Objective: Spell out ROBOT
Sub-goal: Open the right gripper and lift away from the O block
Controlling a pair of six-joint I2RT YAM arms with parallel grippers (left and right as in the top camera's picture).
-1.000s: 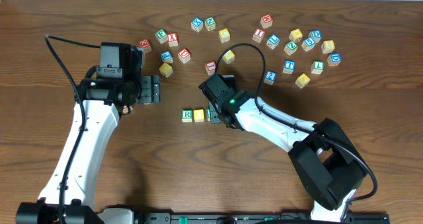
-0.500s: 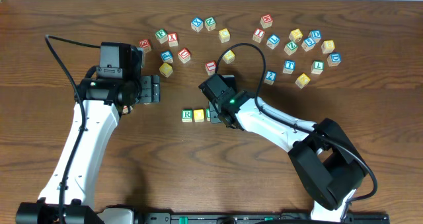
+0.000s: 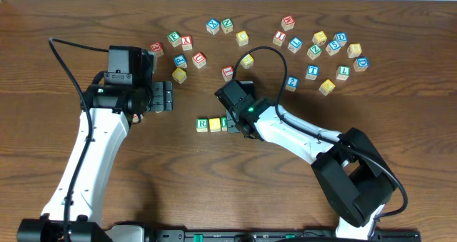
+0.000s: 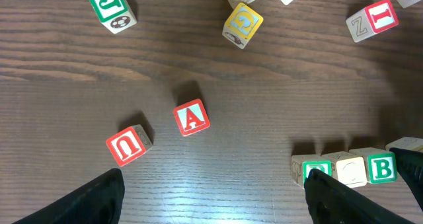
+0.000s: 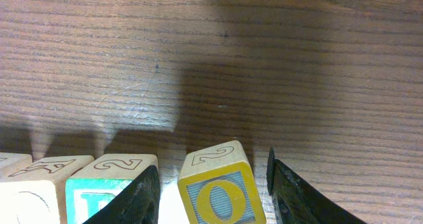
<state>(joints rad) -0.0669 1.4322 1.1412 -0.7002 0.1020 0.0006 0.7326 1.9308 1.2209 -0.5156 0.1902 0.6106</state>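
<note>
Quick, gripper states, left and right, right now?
Left gripper: open, holding nothing.
Right gripper: open, straddling the yellow O cube, with a gap showing on one side.

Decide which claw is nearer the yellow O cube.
Right. The right claw straddles the yellow O cube, with one finger on either side of it. The left claw stands open, well off to that cube's left and farther up the table.
</note>
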